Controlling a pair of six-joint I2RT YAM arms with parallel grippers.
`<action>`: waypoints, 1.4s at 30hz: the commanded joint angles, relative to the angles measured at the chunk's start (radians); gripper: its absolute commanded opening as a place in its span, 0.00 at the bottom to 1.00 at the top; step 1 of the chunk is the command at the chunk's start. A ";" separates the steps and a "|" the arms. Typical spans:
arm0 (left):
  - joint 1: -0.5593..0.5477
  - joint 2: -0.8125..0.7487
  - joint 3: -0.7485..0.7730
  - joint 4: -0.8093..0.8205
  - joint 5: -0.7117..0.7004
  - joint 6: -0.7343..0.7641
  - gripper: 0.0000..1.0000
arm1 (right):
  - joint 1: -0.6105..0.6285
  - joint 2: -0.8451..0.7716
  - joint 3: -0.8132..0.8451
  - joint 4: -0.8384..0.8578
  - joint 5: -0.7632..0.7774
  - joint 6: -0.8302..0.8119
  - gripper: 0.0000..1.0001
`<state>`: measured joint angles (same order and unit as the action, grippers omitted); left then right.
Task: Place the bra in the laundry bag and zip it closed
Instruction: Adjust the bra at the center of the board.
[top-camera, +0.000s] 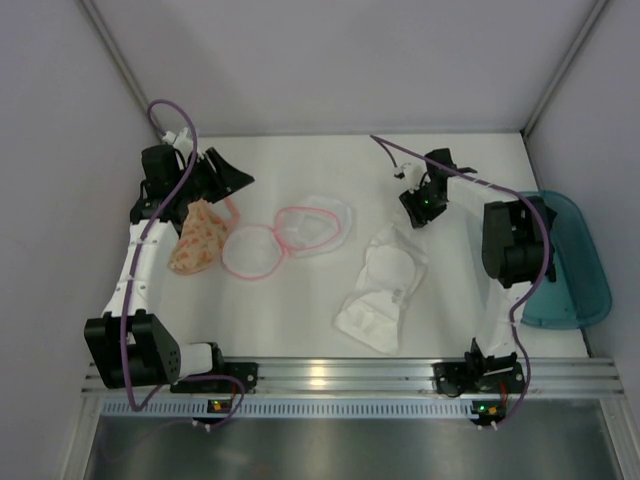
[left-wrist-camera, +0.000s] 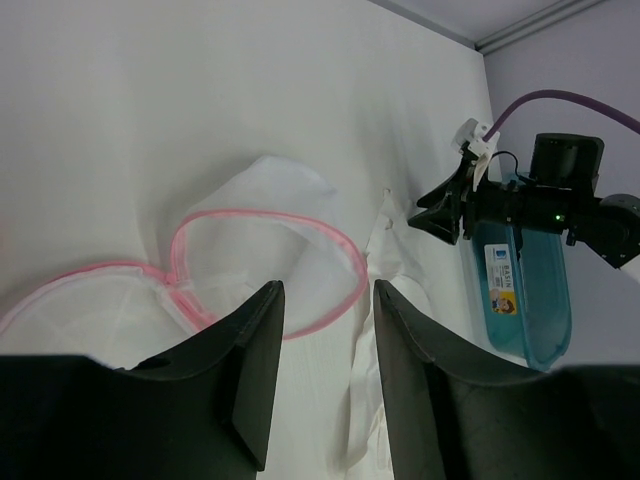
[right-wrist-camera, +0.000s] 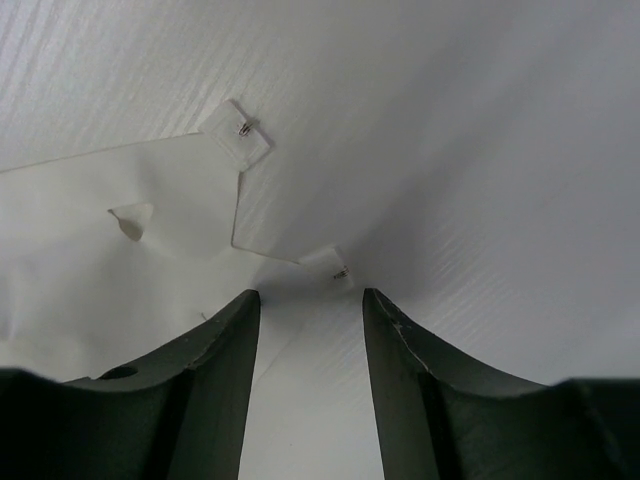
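Note:
The laundry bag (top-camera: 197, 240), cream with an orange speckled print, lies crumpled at the left under my left arm. My left gripper (top-camera: 232, 182) hovers just above and right of it, open and empty (left-wrist-camera: 328, 290). The only garment in view is a white, limp bra (top-camera: 385, 285) lying right of centre, also visible as white fabric (left-wrist-camera: 388, 255) in the left wrist view. My right gripper (top-camera: 422, 208) stands open over the bra's far end (right-wrist-camera: 310, 295). Below it lie the white fabric (right-wrist-camera: 110, 260) and two small hook tabs (right-wrist-camera: 338, 272), some of the fabric between the fingers.
A plain white mesh pouch with a pink rim (top-camera: 300, 212) lies spread open in two round halves at the centre, its rim (left-wrist-camera: 270, 214) ahead of the left fingers. A teal plastic tub (top-camera: 575, 270) sits at the right edge (left-wrist-camera: 520, 300). Walls close three sides.

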<state>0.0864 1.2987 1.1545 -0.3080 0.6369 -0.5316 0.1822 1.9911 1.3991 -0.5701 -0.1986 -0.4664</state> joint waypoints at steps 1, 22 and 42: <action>0.006 -0.004 0.004 0.046 0.000 0.007 0.47 | 0.017 0.014 -0.046 0.047 0.018 -0.031 0.45; 0.006 -0.042 -0.016 0.049 -0.006 0.022 0.48 | 0.029 -0.388 -0.127 -0.163 -0.358 -0.103 0.00; 0.007 -0.067 -0.062 0.049 -0.017 0.047 0.48 | 0.286 -0.532 -0.394 -0.306 -0.417 -0.219 0.17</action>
<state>0.0864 1.2659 1.0931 -0.3077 0.6258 -0.5014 0.4397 1.4734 1.0138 -0.8505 -0.5812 -0.6693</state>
